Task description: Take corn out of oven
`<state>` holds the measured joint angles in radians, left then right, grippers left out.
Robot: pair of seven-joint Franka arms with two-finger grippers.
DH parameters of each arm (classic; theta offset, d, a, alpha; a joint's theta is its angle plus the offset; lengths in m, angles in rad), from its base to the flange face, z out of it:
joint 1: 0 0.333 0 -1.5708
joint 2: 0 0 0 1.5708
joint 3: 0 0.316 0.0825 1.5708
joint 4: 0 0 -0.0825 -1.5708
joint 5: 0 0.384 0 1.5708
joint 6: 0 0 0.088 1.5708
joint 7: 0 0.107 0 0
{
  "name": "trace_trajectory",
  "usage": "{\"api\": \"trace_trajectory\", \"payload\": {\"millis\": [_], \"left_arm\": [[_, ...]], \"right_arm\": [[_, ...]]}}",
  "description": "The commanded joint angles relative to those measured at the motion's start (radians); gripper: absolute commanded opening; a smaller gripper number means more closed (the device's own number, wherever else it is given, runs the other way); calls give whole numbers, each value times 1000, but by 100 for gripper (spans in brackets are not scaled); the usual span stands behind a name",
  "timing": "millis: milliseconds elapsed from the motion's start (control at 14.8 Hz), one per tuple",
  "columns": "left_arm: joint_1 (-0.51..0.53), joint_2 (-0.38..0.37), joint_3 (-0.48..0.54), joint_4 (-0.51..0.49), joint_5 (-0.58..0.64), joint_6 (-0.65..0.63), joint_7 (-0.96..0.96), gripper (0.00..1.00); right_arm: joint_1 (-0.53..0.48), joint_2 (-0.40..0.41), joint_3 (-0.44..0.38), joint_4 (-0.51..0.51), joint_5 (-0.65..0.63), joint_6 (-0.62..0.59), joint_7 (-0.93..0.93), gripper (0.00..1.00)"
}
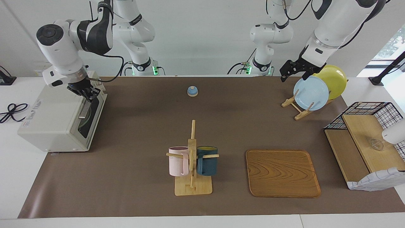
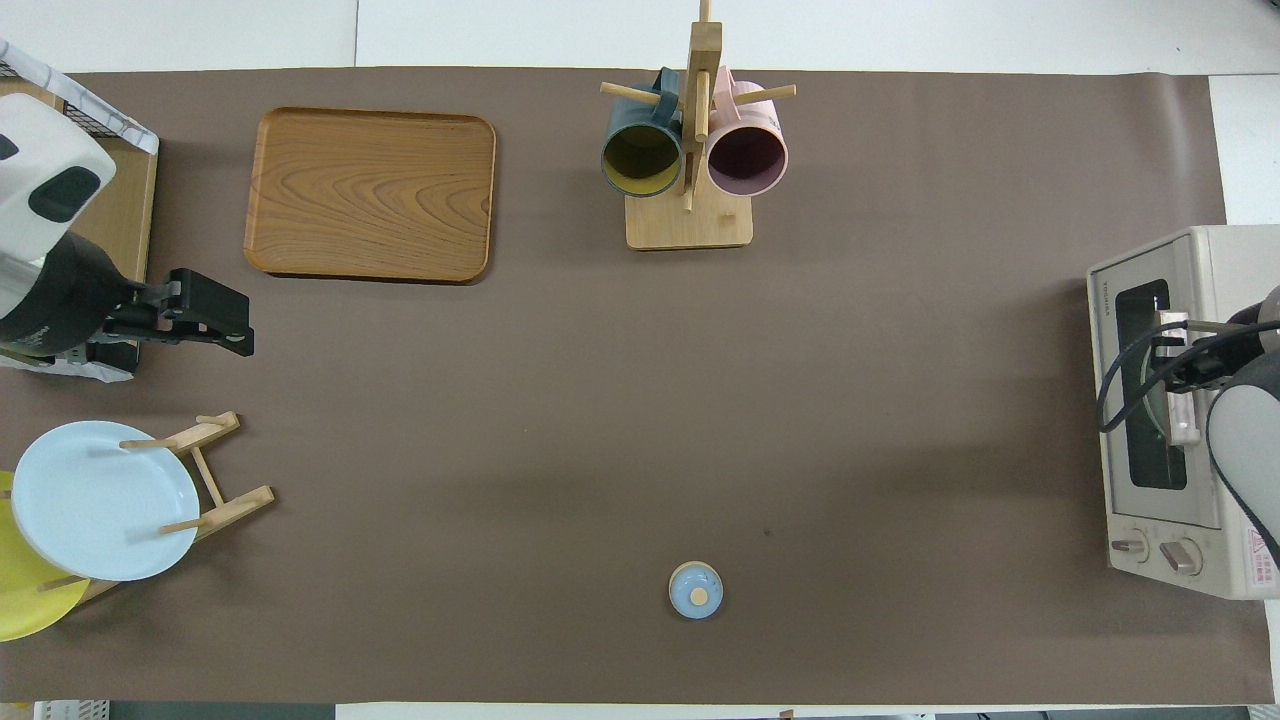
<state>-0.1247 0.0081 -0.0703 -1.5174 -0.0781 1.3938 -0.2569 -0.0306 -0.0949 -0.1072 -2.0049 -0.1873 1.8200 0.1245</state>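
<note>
The off-white oven (image 1: 53, 117) stands at the right arm's end of the table, its dark glass door (image 1: 91, 117) shut. It also shows in the overhead view (image 2: 1235, 250). My right gripper (image 1: 84, 92) is near the middle of the door's metal bar handle (image 1: 84, 110), and in the overhead view (image 2: 1178, 368) it is over the handle (image 2: 1186, 425). The corn is hidden; I cannot see it through the glass. My left gripper (image 1: 293, 77) hangs open and empty above the mat between the plate rack and the tray, and it also shows in the overhead view (image 2: 215, 320).
A wooden rack (image 1: 297, 107) holds a blue plate (image 1: 311, 93) and a yellow plate (image 1: 333, 79). A mug tree (image 1: 192, 164) with a pink and a dark blue mug, a wooden tray (image 1: 282, 172), a small blue bell (image 1: 192, 91) and a wire basket (image 1: 367, 109) stand on the brown mat.
</note>
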Motion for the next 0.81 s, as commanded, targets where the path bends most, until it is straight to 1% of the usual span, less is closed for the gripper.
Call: {"api": "trace_trajectory", "payload": {"millis": [0,271,407,542,746], "left_arm": [[11,-22,-5,-21,-6,-4,-4,100],[11,-22,-5,-21,-6,-4,-4,100],[11,-22,-5,-21,-6,-2,-4,100],[11,-22,-5,-21,-6,-2,-4,100],[8,-22,-5,-21,-6,-1,-4,100]], "right_arm": [[-20,-11,12,-35,-32,25,9,0],[-25,-11,9,-54,-34,38,1,0],[-41,-11,9,-60,-35,42,-37,0],[-52,-9,9,-73,-35,76,-40,0],[-63,-9,9,-80,-35,84,-42,0]]}}
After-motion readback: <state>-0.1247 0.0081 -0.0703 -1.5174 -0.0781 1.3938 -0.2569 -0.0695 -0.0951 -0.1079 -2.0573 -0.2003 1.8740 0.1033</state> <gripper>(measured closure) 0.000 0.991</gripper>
